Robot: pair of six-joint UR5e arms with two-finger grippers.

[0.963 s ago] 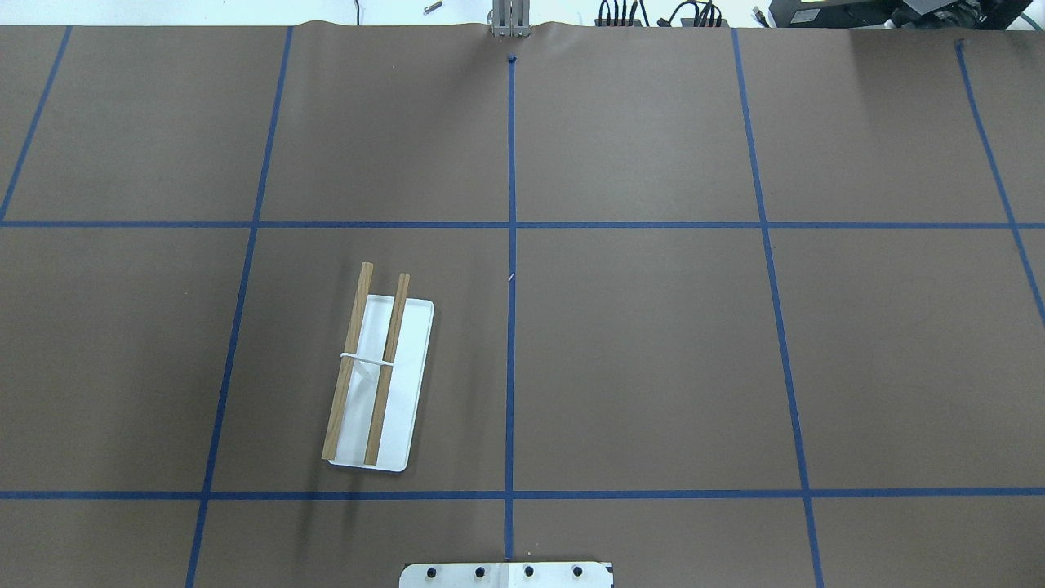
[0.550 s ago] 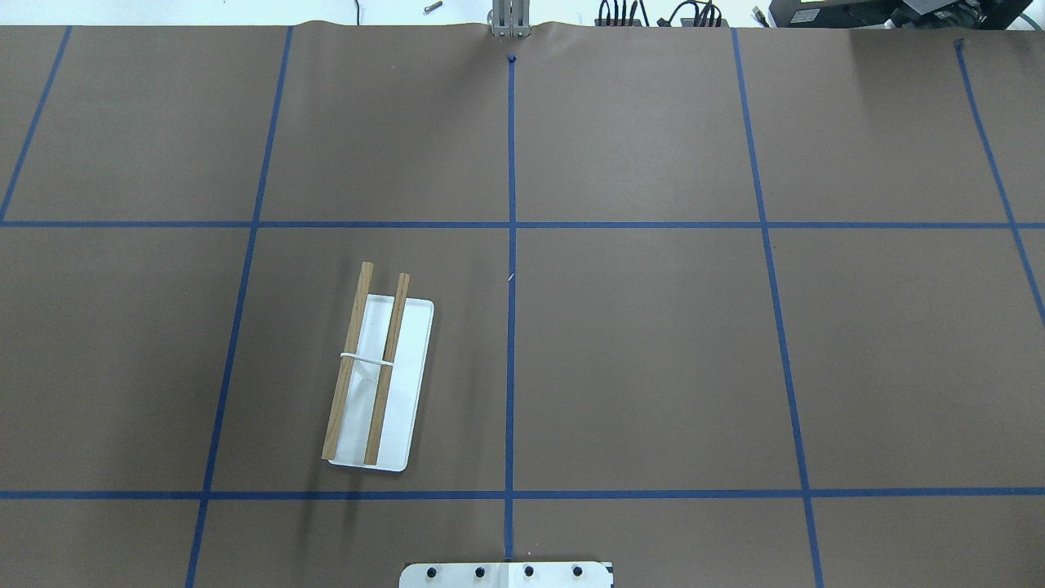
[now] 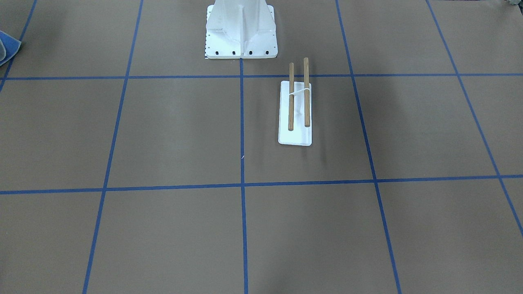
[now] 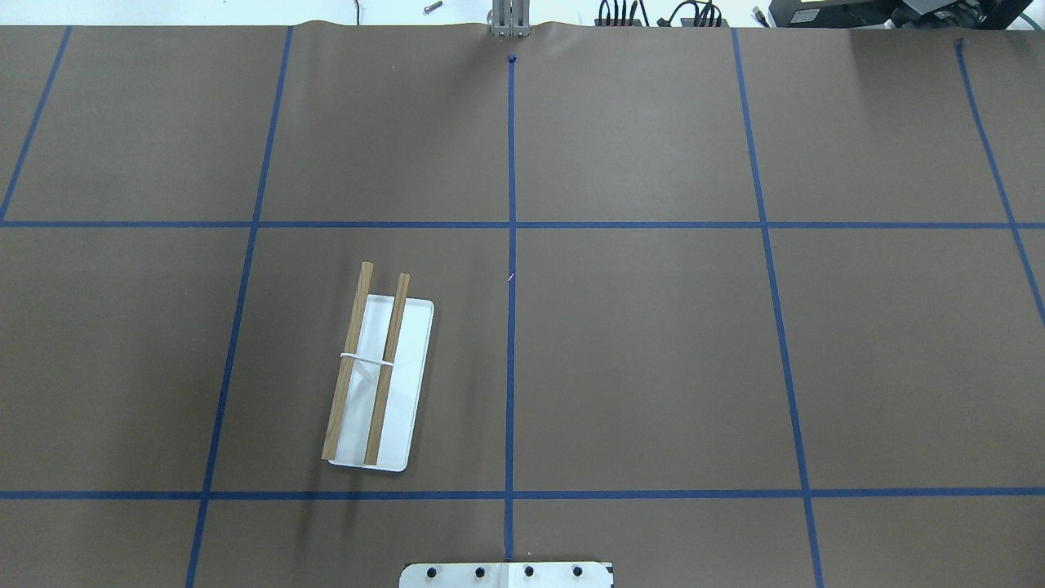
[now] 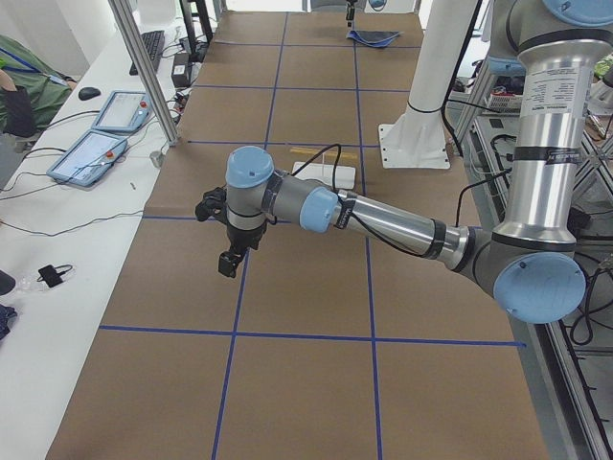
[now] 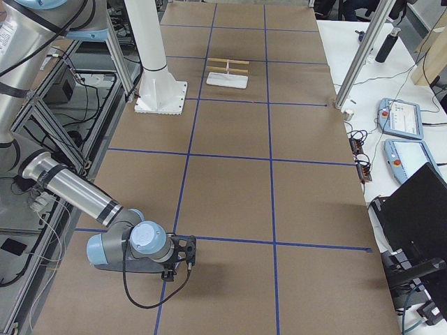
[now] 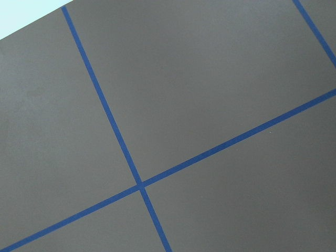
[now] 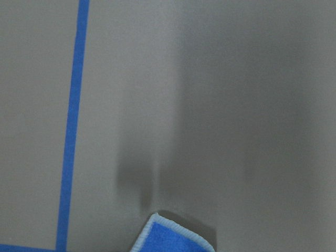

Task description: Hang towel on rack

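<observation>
Waiting on the pickup, nothing hung | towel (image 3: 7, 48) flat at the table's right end, well apart from the bare rack (image 4: 375, 367) | right gripper (image 6: 183, 259) low near it, left gripper (image 5: 228, 261) elsewhere; both claws are open | remaining: grasp, carry, drape.

The rack (image 3: 298, 96) stands on the brown tabletop (image 3: 163, 134), its two wooden dowels side by side over a white base plate (image 3: 295, 138), with a thin white band across them. A bolted white pedestal (image 3: 241, 36) sits near it. A blue corner of the towel (image 3: 8, 47) shows at the view's left edge, well apart.
</observation>
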